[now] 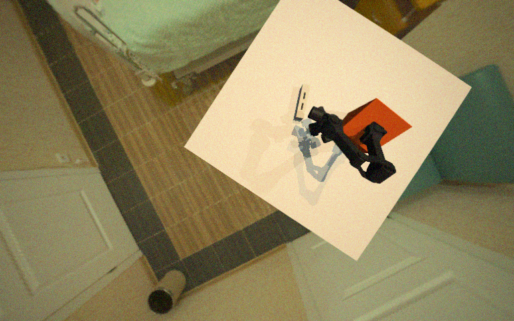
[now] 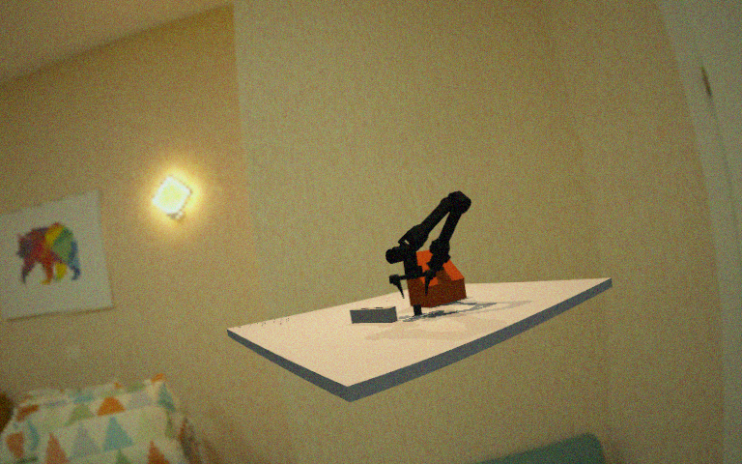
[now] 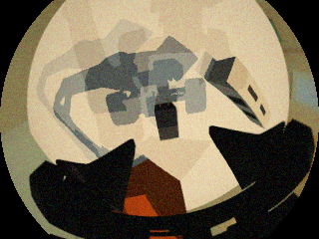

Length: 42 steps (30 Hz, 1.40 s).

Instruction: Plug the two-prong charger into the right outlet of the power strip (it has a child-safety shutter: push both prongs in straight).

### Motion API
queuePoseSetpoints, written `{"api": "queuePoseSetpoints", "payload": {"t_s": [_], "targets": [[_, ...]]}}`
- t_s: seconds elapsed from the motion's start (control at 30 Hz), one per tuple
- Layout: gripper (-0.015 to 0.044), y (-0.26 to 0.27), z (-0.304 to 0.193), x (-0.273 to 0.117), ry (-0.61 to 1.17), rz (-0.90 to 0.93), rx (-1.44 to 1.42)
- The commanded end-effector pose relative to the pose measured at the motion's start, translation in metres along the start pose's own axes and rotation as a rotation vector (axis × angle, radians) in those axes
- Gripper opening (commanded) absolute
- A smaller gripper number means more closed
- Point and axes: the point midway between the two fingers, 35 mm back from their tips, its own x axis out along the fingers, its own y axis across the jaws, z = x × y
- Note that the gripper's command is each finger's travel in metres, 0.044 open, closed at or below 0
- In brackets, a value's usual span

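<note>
The black charger [image 3: 167, 121] [image 2: 417, 309] lies on the table beside the orange block. In the top view the arm hides it or blends with it. My gripper [image 3: 173, 137] [image 2: 414, 295] is open and empty, pointing down above the charger. In the wrist view the charger shows between the two fingertips, just beyond them, with a gap below the tips in the exterior view. The power strip [image 1: 302, 101] [image 2: 373, 315] [image 3: 242, 82] lies a little to the side, pale on top with two dark outlets and dark sides. The charger's prongs are too small to make out clearly.
A large orange block [image 1: 390, 122] [image 2: 445, 294] [image 3: 161, 186] stands under and beside the arm, close to the charger. The pale square table [image 1: 265, 75] [image 2: 328, 350] carries everything. Shadows of the arm fall across it near the strip.
</note>
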Motion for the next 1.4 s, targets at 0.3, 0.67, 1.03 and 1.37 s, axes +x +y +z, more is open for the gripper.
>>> {"api": "queuePoseSetpoints", "payload": {"t_s": [0.3,0.67,1.03,1.37], "targets": [[0.0440,0.002,-0.003,0.016,0.003,0.015,0.000],[0.0440,0.001,-0.002,0.031,0.005,0.014,0.000],[0.0440,0.001,0.000,0.049,0.004,0.015,0.000],[0.0440,0.003,0.001,0.064,0.002,0.016,0.001]]}}
